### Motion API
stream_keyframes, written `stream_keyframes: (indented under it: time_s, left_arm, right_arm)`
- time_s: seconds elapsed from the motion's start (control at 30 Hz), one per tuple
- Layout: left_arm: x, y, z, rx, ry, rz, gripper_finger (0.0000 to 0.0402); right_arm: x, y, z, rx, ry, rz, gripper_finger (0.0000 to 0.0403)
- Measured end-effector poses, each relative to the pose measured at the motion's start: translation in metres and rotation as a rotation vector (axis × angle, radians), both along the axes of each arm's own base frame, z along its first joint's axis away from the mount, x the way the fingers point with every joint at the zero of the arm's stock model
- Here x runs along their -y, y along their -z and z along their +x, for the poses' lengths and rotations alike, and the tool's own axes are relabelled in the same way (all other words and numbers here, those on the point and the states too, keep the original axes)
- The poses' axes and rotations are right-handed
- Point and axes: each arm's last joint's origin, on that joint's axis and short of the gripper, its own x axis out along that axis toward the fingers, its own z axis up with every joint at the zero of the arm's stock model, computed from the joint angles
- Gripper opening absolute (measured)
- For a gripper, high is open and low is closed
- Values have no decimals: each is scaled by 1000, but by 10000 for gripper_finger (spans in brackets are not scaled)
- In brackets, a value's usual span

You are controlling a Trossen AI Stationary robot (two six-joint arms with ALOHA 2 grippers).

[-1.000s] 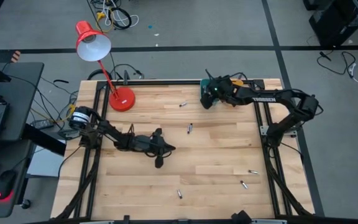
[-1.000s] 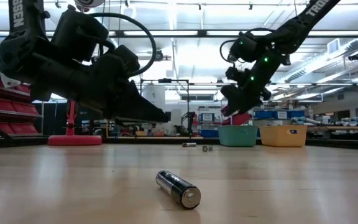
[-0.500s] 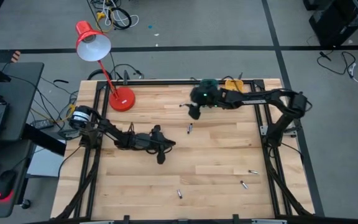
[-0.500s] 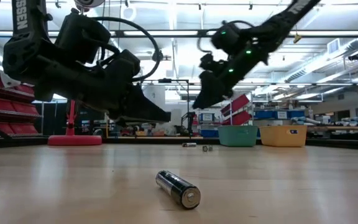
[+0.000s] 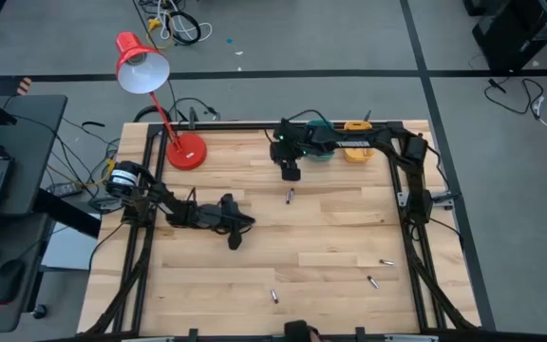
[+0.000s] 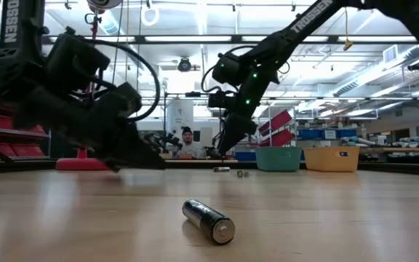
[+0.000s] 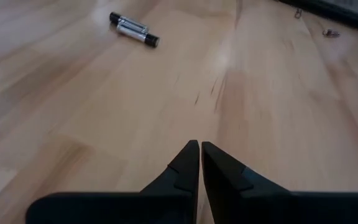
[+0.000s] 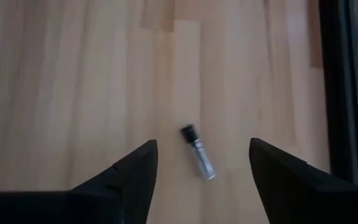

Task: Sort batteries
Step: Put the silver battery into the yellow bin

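Both arms are showing dark, matte links with white lettering along them. Green lights are glowing just behind the right gripper (image 5: 291, 172). A looping black cable is arching over the wrist behind the left gripper (image 5: 235, 239), whose fingers (image 7: 185, 165) are tapering to wedge-shaped tips.

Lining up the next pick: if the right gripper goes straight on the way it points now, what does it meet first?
Most likely the battery lying alone on the bare wooden table, seen between the open fingers of the right gripper. Nothing else shows in that line, though depth is hard to judge.
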Motion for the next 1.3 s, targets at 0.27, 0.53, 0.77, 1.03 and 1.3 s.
stream_keyframes:
  time_s: [0.27, 0.53, 0.77, 1.03, 1.3]
  left_arm:
    - [-1, 1, -7, 22, -15, -42, 35]
    - [-1, 0, -7, 28, -6, -51, 35]
    - [0, 0, -7, 28, -8, -67, 35]
    - [0, 1, -7, 24, -6, -68, 35]
    - [0, 0, -7, 28, 0, -77, 35]
  right_arm:
    - [30, 5, 2, -29, -97, 131, 221]
    - [45, 17, 14, -165, -137, 172, 178]
    - [52, 33, 24, -264, -171, 161, 158]
    - [55, 33, 25, -278, -161, 163, 94]
    - [59, 34, 18, -298, -120, 233, 13]
